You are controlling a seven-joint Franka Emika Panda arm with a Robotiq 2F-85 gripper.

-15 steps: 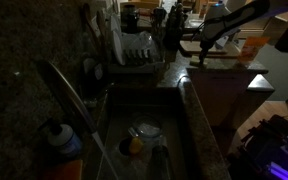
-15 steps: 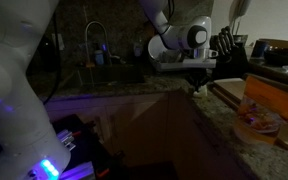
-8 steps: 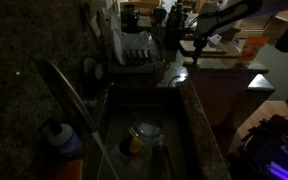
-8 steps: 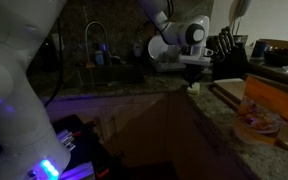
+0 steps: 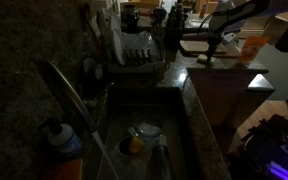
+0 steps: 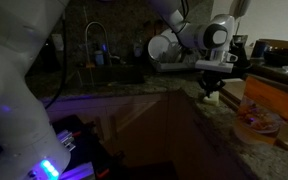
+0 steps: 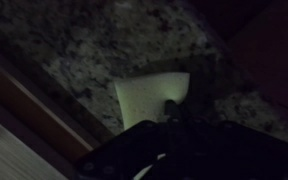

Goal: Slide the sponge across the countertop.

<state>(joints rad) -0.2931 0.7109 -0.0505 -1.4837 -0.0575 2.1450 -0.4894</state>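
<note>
the sponge (image 7: 152, 98) is right at the jaws, by the dark speckled counter (image 7: 102, 45), a pale yellowish-green rectangle at the centre of the wrist view. the dark bulk of the jaws fills the bottom of that frame. one dark tip sits over the sponge's lower right edge, touching it. the picture is too dim to show how far apart the jaws stand, so i cannot tell whether they are wide, narrow or holding the pad. a wooden board's straight edge runs diagonally down the left side of that frame.

in an exterior view the sponge (image 6: 211, 98) shows as a small pale patch at centre right, right under the jaws, which point down at the counter (image 6: 169, 93). the white arm (image 6: 189, 35) reaches in from the upper middle. just right of the sponge lies a tan board (image 6: 236, 96), and further right stands a container with an orange band (image 6: 264, 110). a faucet (image 6: 96, 40) arches at upper left.

in an exterior view the arm (image 5: 246, 12) comes in from the upper right and the jaws hang over the counter (image 5: 200, 122) at the upper right, past the far end of the sink (image 5: 112, 120). the sponge itself shows as a small pale patch right under the jaws there. a dish rack (image 5: 134, 50) stands at upper centre, and a curved faucet (image 5: 64, 90) crosses the left.
</note>
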